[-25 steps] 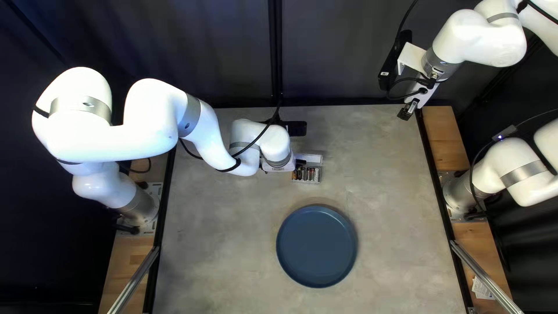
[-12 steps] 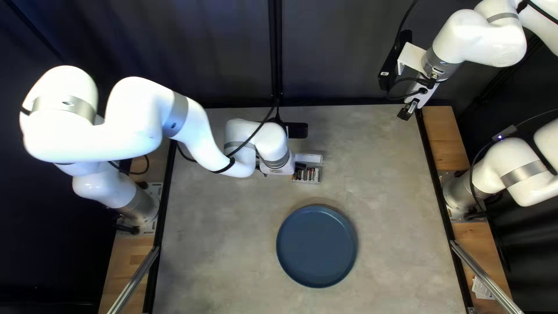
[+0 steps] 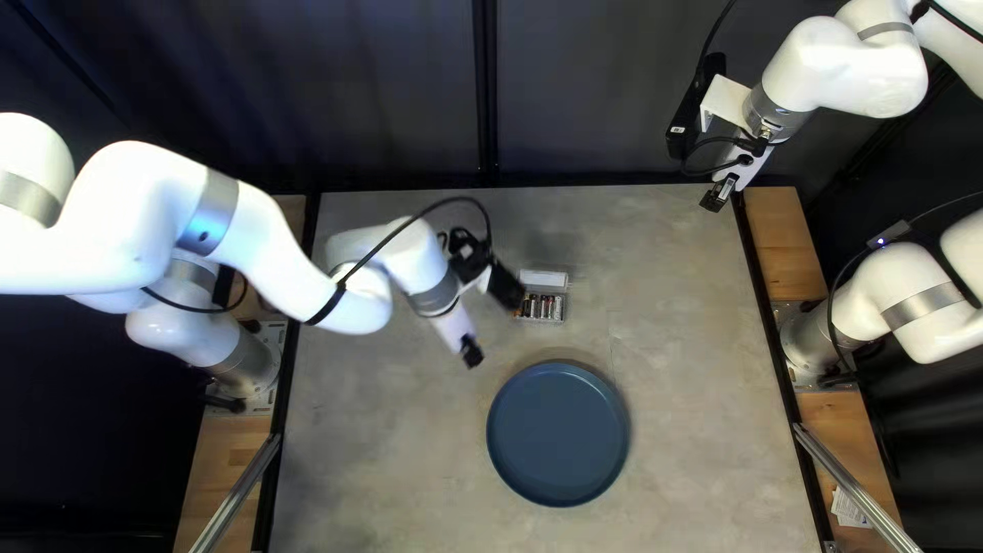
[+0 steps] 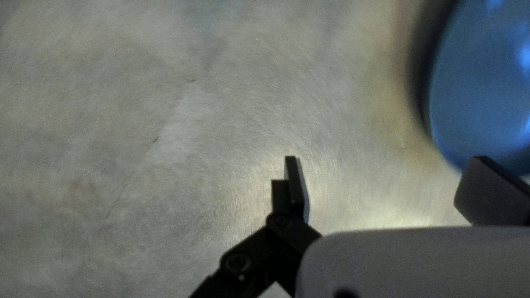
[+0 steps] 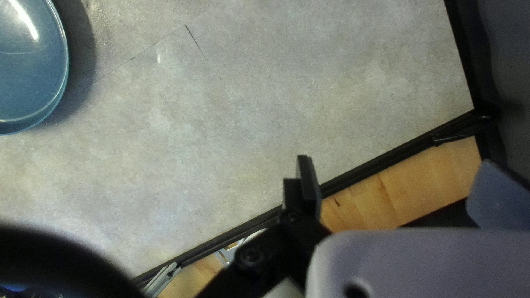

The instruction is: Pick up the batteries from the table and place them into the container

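Blue and round, a plate (image 3: 558, 435) lies flat on the grey worktop (image 3: 389, 461), a little below the centre of the top left view. Just above it in that view stands the small container (image 3: 544, 278), with its pale section uppermost and a row of batteries (image 3: 546, 306) side by side in the lower part. The left arm (image 3: 256, 246) reaches in from the left edge of that frame, and the left claw (image 3: 472, 353) points down over the worktop, left of the batteries and near the plate's upper left. In the left wrist view, the left claw (image 4: 385, 160) is spread wide, its fingers (image 4: 297, 187) well apart with worktop showing between them; the plate lies ahead, toward one finger's side. At the upper right of the top left view, the right claw (image 3: 717, 195) hangs by the worktop's corner. Its own wrist view shows it spread too, near the black edging (image 5: 386, 158) and the wooden ledge (image 5: 408, 187).
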You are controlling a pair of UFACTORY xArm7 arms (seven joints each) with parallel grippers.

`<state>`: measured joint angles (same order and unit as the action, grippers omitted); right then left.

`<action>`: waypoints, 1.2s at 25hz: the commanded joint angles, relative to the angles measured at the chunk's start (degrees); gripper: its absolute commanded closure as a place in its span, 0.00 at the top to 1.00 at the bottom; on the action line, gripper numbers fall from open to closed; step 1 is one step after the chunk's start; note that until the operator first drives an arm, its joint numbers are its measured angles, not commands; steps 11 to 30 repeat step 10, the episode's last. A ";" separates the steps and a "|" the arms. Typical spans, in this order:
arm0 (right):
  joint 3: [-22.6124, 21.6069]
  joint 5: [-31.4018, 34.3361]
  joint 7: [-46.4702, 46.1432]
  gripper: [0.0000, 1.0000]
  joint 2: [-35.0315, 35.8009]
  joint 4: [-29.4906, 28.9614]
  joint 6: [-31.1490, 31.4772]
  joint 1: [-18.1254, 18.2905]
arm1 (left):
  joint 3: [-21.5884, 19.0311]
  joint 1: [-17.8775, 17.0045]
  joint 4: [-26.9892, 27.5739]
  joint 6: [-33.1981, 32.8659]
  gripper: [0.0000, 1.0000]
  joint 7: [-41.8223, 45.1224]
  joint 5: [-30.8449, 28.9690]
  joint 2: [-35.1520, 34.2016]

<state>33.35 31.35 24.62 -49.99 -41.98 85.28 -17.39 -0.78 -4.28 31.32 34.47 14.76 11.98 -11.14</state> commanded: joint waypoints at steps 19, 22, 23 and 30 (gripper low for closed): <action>0.00 0.00 0.00 1.00 0.00 0.00 0.00 0.00 | -5.74 -0.97 2.45 8.12 1.00 7.31 -8.43 -1.74; 0.00 0.00 0.00 1.00 0.00 0.00 0.00 0.00 | -5.74 -0.97 2.45 8.12 1.00 7.31 -8.43 -1.74; 0.00 0.00 0.00 1.00 0.00 0.00 0.00 0.00 | -5.74 -0.97 2.45 8.12 1.00 7.31 -8.43 -1.74; 0.00 0.00 0.00 1.00 0.00 0.00 0.00 0.00 | -5.74 -0.97 2.45 8.12 1.00 7.31 -8.43 -1.74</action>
